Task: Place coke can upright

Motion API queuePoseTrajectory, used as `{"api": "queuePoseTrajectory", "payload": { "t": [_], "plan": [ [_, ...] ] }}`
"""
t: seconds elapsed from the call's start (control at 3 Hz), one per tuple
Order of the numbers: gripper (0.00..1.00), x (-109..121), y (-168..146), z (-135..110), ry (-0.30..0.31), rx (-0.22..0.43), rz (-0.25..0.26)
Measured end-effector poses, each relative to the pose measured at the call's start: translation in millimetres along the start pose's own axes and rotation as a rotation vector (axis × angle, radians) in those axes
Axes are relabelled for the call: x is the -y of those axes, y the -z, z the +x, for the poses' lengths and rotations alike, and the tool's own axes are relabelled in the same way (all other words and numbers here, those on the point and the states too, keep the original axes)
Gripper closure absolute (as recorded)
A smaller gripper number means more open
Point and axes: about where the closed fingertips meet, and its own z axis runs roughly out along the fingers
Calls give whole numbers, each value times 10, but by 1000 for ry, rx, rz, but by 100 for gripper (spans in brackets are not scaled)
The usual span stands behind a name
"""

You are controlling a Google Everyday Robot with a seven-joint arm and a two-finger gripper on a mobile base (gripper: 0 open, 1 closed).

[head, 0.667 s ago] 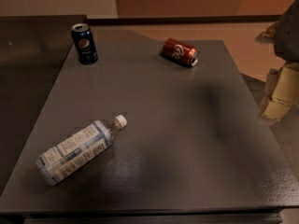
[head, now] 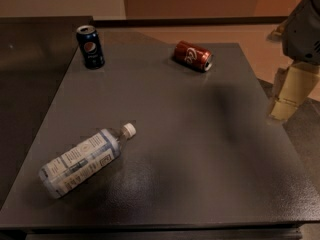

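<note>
The coke can [head: 193,56] lies on its side, upper middle of the counter [head: 200,149]; the gripper [head: 287,99] hangs at the frame's right edge, open.

Table [head: 200,179]: three items are carried. The coke can [head: 193,56] is laid on its side near the far edge, right of centre. The Pepsi can [head: 90,47] is stood upright at the far left corner. The bottle [head: 82,160] is laid on its side at the front left. The gripper [head: 287,100] is positioned beyond the right edge, well apart from the coke can.
</note>
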Motion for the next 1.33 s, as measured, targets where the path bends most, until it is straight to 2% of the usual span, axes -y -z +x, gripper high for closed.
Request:
{"api": "queuePoseTrajectory", "payload": {
  "t": [0.67,1.0,1.33],
  "plan": [
    [0,505,-469,-342,-43,17,6],
    [0,753,-660,-516,-85,33,3],
    [0,1038,-880,-633,-170,47,-8]
  ]
}}
